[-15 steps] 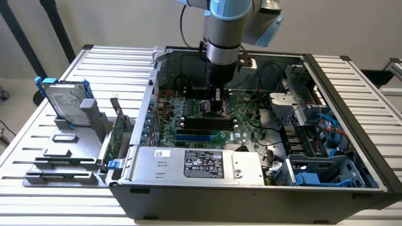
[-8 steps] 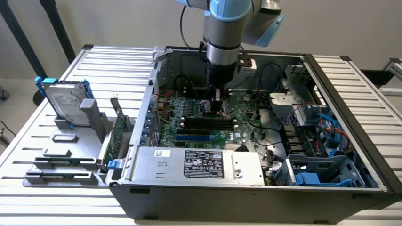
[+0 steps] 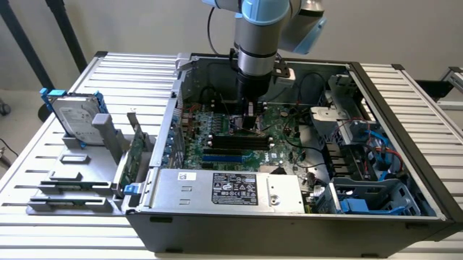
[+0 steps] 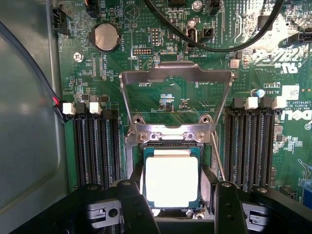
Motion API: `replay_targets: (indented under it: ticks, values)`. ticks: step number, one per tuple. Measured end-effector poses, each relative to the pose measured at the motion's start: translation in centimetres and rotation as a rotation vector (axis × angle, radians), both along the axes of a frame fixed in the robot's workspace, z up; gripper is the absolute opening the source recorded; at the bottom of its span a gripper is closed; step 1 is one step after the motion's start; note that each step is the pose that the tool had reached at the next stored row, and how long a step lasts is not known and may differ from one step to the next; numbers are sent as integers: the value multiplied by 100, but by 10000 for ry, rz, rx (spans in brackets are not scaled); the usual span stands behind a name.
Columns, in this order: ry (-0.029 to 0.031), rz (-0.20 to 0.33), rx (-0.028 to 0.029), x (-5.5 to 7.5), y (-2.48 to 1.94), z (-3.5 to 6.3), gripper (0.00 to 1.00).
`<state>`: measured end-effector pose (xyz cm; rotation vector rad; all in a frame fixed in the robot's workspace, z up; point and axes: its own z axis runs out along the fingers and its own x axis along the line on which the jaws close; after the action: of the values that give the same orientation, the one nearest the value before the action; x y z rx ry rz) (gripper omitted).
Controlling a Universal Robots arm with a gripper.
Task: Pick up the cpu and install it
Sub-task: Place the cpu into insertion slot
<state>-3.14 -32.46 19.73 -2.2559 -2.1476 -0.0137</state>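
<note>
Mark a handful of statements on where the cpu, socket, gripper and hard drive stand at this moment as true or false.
1. The cpu lies in the motherboard socket. True.
2. The socket's metal load plate is shut over the cpu. False: it stands flipped open, leaving the chip's top bare.
3. The gripper hovers over the hard drive. False: it is inside the computer case, open, with a finger on either side of the cpu.
4. The hard drive stands upright in a grey holder outside the case, at the exterior view's left. True.
</note>
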Motion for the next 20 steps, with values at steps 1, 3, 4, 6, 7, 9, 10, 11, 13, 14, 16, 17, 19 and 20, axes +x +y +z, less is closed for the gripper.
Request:
replay_targets:
  ticks: [1,3,4,6,7,9,10,11,13,14,16,17,19,20]
  values:
    - [0,0,-1,0,0,-1,55]
    - [0,0,-1,0,0,-3,55]
    - [0,0,-1,0,0,-4,55]
    - [1,0,-1,0,0,-5,55]
    - [0,0,-1,0,0,-6,55]
    - [0,0,0,0,0,-6,55]
    - [0,-1,2,0,0,-7,55]
    - [-4,0,12,1,2,-10,56]
    - [-4,-1,7,1,1,-9,56]
    - [-2,0,5,0,1,-8,63]
    - [0,0,1,0,0,-7,63]
    - [0,-1,-1,0,0,-5,63]
    - [-1,-1,1,0,0,7,63]
    - [-1,-1,2,0,0,17,63]
